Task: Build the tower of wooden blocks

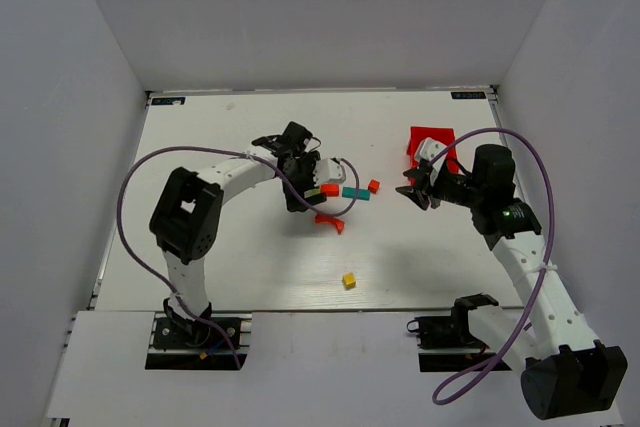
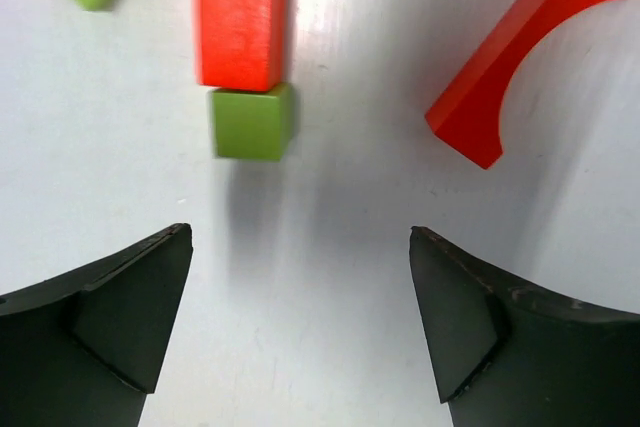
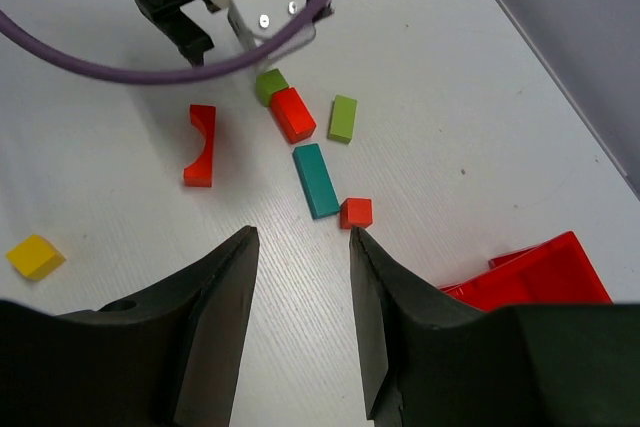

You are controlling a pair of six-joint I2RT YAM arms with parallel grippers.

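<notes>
The left pincer (image 2: 300, 237) gapes empty before the green cube (image 2: 252, 122): likely light, hard and slick, so best pinched across flat opposite sides. The right pincer (image 3: 300, 247) is partly open, empty.

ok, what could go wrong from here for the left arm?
The green cube sits against the red bar and off-centre toward one finger of the open left gripper; descending may nudge both. The red arch lies close on the other side and could be clipped.
</notes>
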